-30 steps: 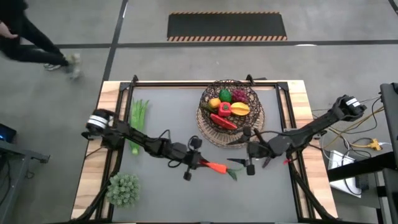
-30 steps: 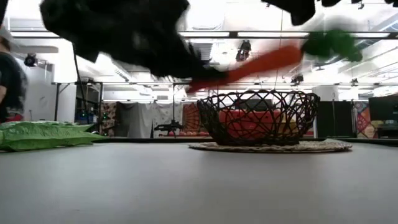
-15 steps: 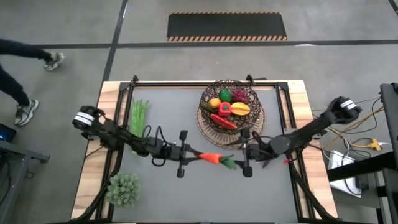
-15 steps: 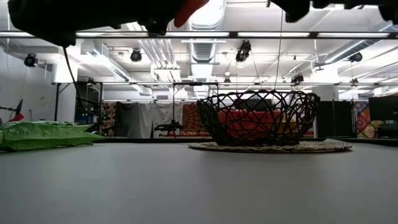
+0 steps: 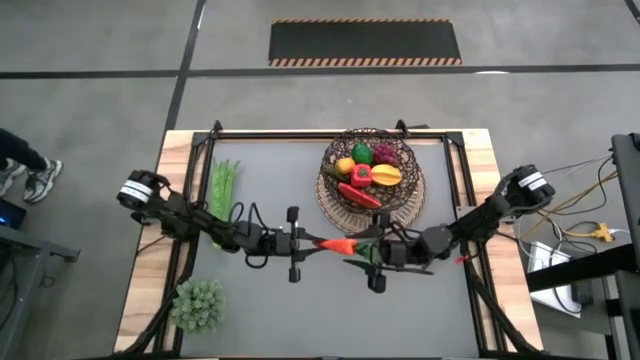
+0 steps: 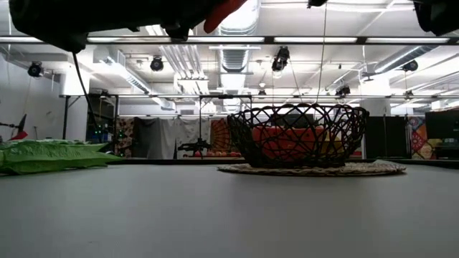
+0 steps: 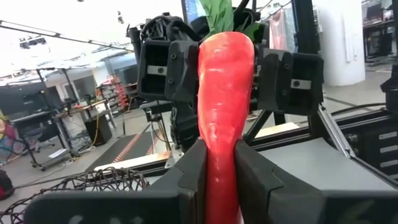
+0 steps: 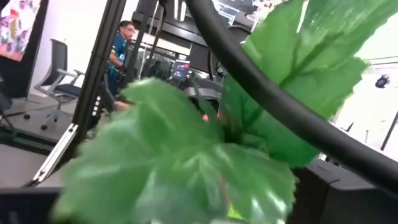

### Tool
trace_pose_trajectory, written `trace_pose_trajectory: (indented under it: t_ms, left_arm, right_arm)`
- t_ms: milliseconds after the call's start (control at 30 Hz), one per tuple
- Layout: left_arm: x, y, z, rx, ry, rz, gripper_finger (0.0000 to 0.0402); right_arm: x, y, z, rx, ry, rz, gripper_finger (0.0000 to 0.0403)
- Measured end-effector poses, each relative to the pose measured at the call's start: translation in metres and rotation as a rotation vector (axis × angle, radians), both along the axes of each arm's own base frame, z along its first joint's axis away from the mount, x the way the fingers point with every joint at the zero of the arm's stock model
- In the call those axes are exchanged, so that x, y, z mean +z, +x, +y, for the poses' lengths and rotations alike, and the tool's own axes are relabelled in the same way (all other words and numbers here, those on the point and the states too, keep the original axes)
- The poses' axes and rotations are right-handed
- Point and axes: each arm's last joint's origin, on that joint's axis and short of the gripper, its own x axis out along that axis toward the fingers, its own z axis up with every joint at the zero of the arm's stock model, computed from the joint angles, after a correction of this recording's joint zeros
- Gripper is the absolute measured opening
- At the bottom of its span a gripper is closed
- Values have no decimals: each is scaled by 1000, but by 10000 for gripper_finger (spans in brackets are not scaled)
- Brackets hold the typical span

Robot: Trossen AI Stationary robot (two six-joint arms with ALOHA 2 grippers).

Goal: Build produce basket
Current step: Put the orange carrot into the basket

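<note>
One carrot (image 5: 338, 245) lies level, leafy end toward right gripper (image 5: 372, 251).

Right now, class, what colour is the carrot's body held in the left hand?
Orange-red; the carrot shows best in the left wrist view, pinched by the left hand.

In the right wrist view, the carrot's green leaves (image 8: 186, 155) fill the picture, blurred, and hide the right pincer's own fingers. In the low view both arms are cut off by the top edge, leaving only a sliver of carrot (image 6: 222, 13). The person (image 5: 25, 165) beside the worktop is cut off by the high view's edge.
</note>
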Motion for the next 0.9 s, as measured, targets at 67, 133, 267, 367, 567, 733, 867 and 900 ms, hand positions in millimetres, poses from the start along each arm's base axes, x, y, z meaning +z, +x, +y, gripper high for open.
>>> trace_pose_trajectory:
  t_ms: [67,133,267,367,567,733,867,900]
  left_arm:
    - [0,0,0,0,1,1,45]
    - [0,0,0,1,3,3,45]
    - [0,0,0,7,1,2,46]
    - [0,0,0,8,2,4,46]
    - [-1,0,1,18,4,12,94]
    - [-2,0,1,30,70,18,153]
    - [-2,0,2,57,181,22,168]
    - [-1,0,2,66,197,22,168]
  right_arm:
    - [2,1,0,-3,2,-3,223]
    - [2,1,0,-4,1,0,195]
    - [3,0,-1,-18,5,2,131]
    - [3,0,-1,-18,1,15,128]
    - [7,-3,-3,-49,39,60,128]
    - [14,-9,-8,-124,77,150,127]
    - [31,-17,-19,-346,152,242,126]
    - [36,-20,-23,-414,175,269,126]
